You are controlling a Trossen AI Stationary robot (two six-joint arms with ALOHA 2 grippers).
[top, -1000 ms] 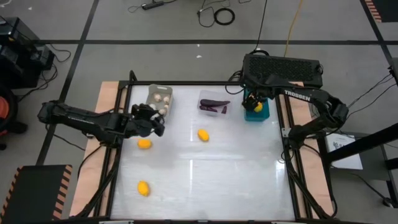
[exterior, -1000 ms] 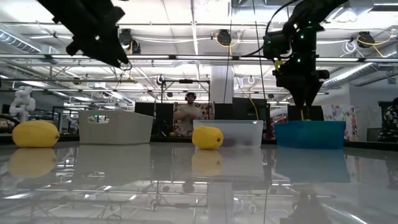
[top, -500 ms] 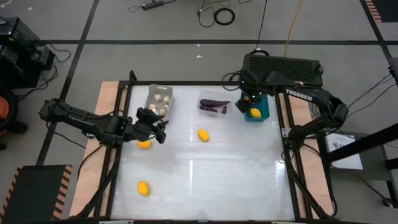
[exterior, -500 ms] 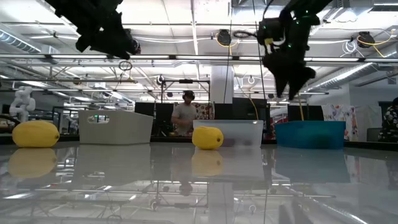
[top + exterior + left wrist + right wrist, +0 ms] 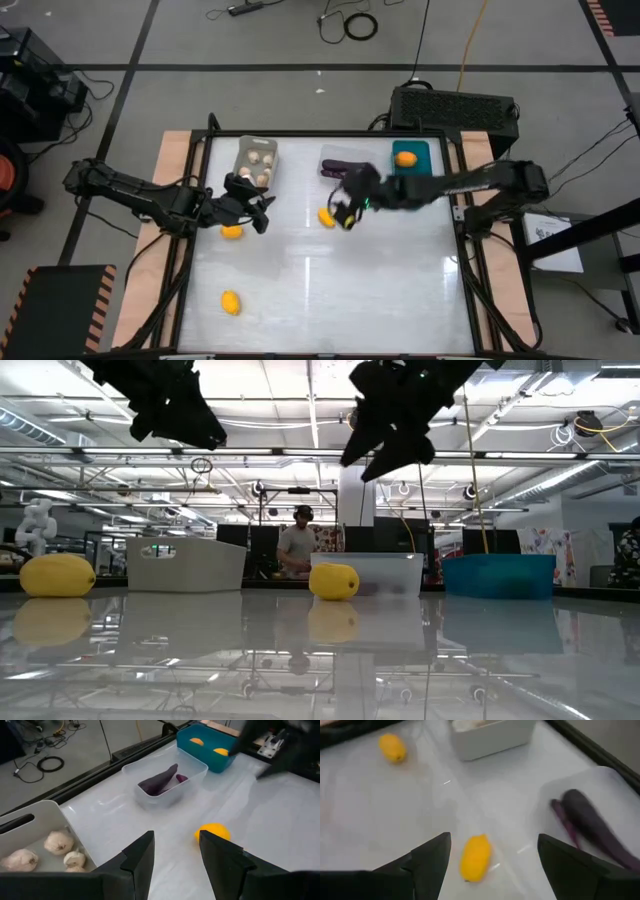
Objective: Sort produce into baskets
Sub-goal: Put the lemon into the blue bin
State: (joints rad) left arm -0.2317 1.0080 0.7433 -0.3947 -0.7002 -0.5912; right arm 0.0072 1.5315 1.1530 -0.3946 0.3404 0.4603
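Note:
My left gripper (image 5: pixel 256 212) is open and empty, in the air beside a yellow fruit (image 5: pixel 232 232) on the table. My right gripper (image 5: pixel 346 207) is open and empty, above and just right of another yellow fruit (image 5: pixel 326 216), which shows between its fingers in the right wrist view (image 5: pixel 475 857). A third yellow fruit (image 5: pixel 231 302) lies near the front left. The grey basket (image 5: pixel 244 150) holds garlic bulbs, the clear basket (image 5: pixel 330 152) holds purple eggplants (image 5: pixel 159 781), and the teal basket (image 5: pixel 424 178) holds yellow fruit (image 5: pixel 405 158).
A black vented box (image 5: pixel 455 108) stands behind the teal basket, off the table's far right corner. The white tabletop (image 5: pixel 340 290) is bare in its near half, apart from the one fruit. A person (image 5: pixel 298 550) stands in the room beyond.
My right gripper has left the teal basket and swung toward the table's left and near side, ending above the middle yellow fruit. A yellow fruit now lies uncovered in the teal basket. My left gripper has shifted a little toward the near edge.

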